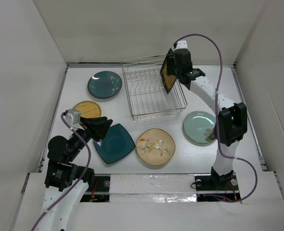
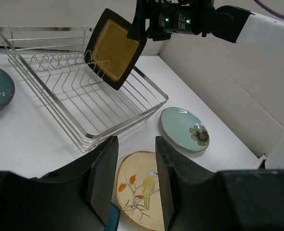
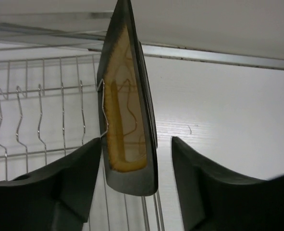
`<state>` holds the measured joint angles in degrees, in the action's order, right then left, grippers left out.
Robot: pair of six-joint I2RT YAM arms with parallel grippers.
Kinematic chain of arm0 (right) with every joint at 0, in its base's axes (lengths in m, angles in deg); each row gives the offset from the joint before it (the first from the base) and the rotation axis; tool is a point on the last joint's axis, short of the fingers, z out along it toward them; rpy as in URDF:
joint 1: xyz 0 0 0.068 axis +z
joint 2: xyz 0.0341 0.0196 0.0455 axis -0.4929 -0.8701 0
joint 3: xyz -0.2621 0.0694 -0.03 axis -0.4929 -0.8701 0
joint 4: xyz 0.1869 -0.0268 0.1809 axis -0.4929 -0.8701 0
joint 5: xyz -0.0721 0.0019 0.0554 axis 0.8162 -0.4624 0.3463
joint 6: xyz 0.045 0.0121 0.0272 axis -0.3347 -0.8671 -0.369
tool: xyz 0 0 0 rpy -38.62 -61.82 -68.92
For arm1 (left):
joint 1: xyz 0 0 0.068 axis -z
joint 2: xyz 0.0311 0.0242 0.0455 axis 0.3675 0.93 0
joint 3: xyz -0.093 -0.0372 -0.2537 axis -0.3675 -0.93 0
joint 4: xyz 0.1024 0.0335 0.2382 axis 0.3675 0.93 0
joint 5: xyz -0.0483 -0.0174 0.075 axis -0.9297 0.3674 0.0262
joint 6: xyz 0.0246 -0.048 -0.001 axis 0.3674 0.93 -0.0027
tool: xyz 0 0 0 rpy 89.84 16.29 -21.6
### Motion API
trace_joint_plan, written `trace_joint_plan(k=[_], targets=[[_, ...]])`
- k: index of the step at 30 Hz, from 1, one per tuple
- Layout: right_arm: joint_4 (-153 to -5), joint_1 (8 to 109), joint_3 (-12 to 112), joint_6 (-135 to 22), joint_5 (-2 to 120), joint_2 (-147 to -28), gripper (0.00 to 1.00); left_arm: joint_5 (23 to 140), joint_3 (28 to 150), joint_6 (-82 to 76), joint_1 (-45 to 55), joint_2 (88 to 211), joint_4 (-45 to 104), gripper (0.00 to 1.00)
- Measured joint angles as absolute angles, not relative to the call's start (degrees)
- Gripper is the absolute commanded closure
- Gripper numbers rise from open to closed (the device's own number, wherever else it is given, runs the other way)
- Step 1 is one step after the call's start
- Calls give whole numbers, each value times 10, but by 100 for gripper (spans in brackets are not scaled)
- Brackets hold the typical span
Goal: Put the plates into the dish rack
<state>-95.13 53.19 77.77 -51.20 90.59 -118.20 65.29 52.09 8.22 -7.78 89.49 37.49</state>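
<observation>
The black-rimmed amber square plate point(image 1: 169, 71) stands on edge at the right end of the silver wire dish rack point(image 1: 156, 114), leaning on a tine. My right gripper point(image 1: 176, 72) is open around its upper edge; in the right wrist view the plate point(image 3: 127, 120) sits between the fingers with a gap on the right side. My left gripper point(image 1: 103, 129) is open and empty above the dark teal rounded-square plate point(image 1: 115, 143). The bird plate point(image 1: 155, 146), pale green plate point(image 1: 198, 126), dark teal round plate point(image 1: 104, 84) and yellow plate point(image 1: 86, 109) lie flat on the table.
White walls enclose the table on three sides. In the left wrist view the bird plate point(image 2: 139, 187) shows between my fingers, with the pale green plate point(image 2: 182, 127) to its right and the rack's rim point(image 2: 122, 126) beyond.
</observation>
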Motion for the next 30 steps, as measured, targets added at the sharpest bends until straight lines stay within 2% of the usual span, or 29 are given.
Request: trace_joint_plan(k=[2,5,6,7,8,12,13,14,15,16,17,20,24,25,30], targets=[[-940,528,751,-529,899,-1162,19,653,521,82,-78,895,375,66],[-917,518,685,-565,874,-1100,19,653,521,82,-78,895,375,66],[-908,513,653,-578,868,-1068,25,653,520,82,-78,895,375,66],[-898,506,621,-597,862,-1032,46,653,520,82,-78,894,375,67],[-867,498,575,-616,858,-988,99,654,520,82,-78,894,375,67],[-760,449,332,-729,849,-761,100,659,520,83,-78,887,376,83],[-749,430,268,-755,851,-701,100,661,520,83,-78,885,377,93],[-738,408,209,-778,855,-652,100,662,520,85,-78,883,378,96],[-737,384,156,-799,861,-604,92,663,520,84,-78,882,378,99],[-745,361,111,-816,865,-568,76,663,520,83,-78,880,378,100],[-760,331,77,-830,869,-542,46,664,520,83,-78,879,378,100],[-818,241,26,-849,858,-515,25,665,520,83,-78,875,378,100],[-856,140,1,-860,795,-522,18,673,520,83,-77,867,380,100],[-858,123,-9,-861,770,-524,17,675,520,83,-76,865,380,97],[-870,87,-51,-870,654,-556,18,679,520,83,-73,865,382,89]])
